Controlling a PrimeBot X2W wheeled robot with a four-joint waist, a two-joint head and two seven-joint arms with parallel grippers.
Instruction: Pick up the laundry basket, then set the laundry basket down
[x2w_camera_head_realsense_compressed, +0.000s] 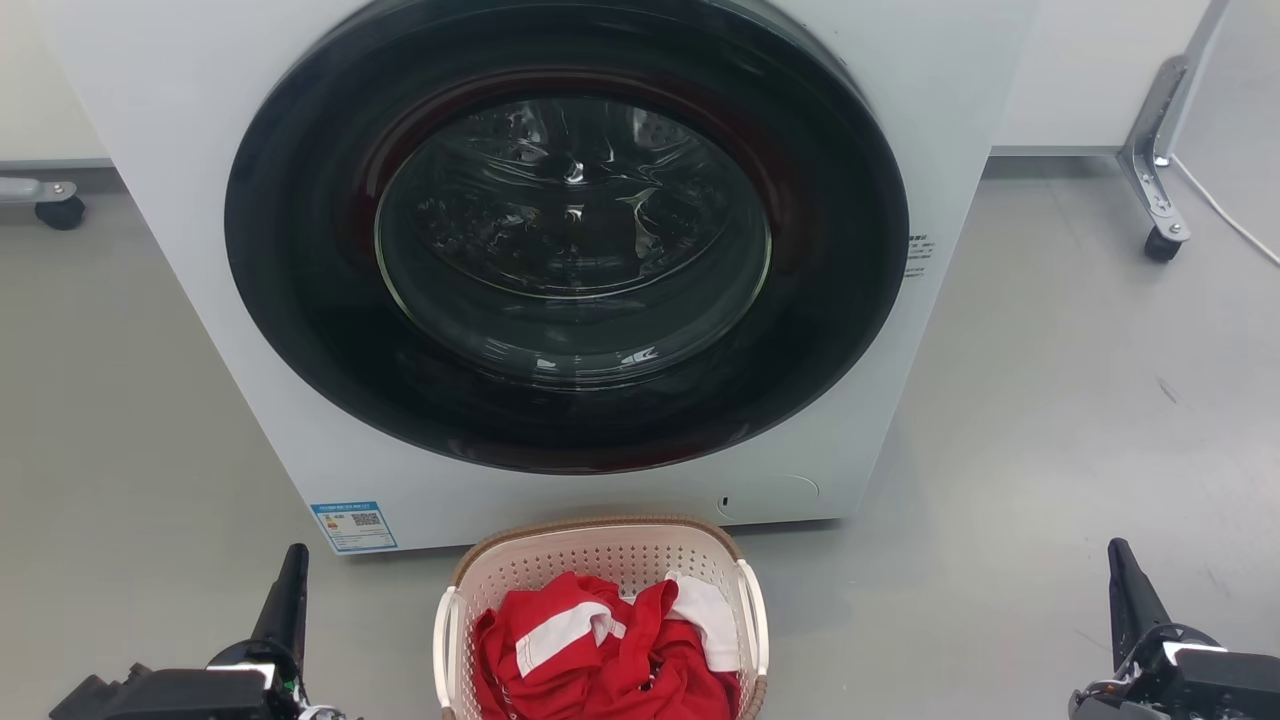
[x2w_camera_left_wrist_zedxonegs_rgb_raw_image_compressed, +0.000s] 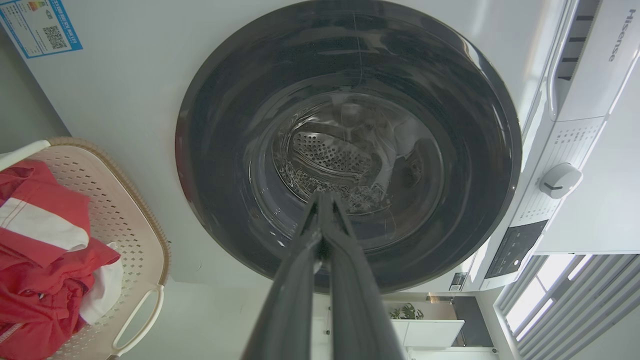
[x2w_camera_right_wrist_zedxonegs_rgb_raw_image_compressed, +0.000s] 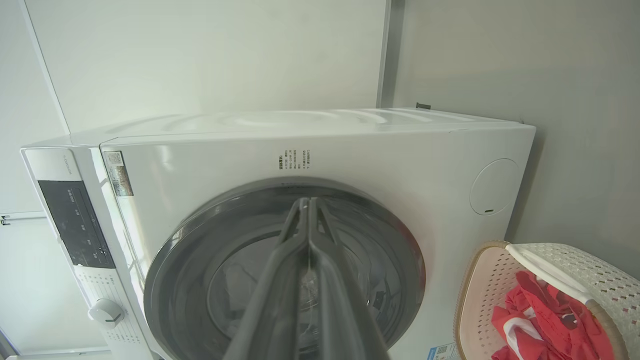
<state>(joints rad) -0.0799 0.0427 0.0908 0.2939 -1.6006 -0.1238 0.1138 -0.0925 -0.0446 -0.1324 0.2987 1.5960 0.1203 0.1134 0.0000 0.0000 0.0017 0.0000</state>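
Closed fingers of left gripper (x2w_camera_head_realsense_compressed: 296, 556) and right gripper (x2w_camera_head_realsense_compressed: 1118, 550) flank the laundry basket (x2w_camera_head_realsense_compressed: 590, 525), touching nothing; washer (x2w_camera_head_realsense_compressed: 160, 150) near its far rim.

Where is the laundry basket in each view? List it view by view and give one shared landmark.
Head view: laundry basket bottom centre, in front of the washer.
Left wrist view: laundry basket at the left edge, lower half, cut off.
Right wrist view: laundry basket in the lower right corner, cut off.
Shared landmark: the washer's round dark door.
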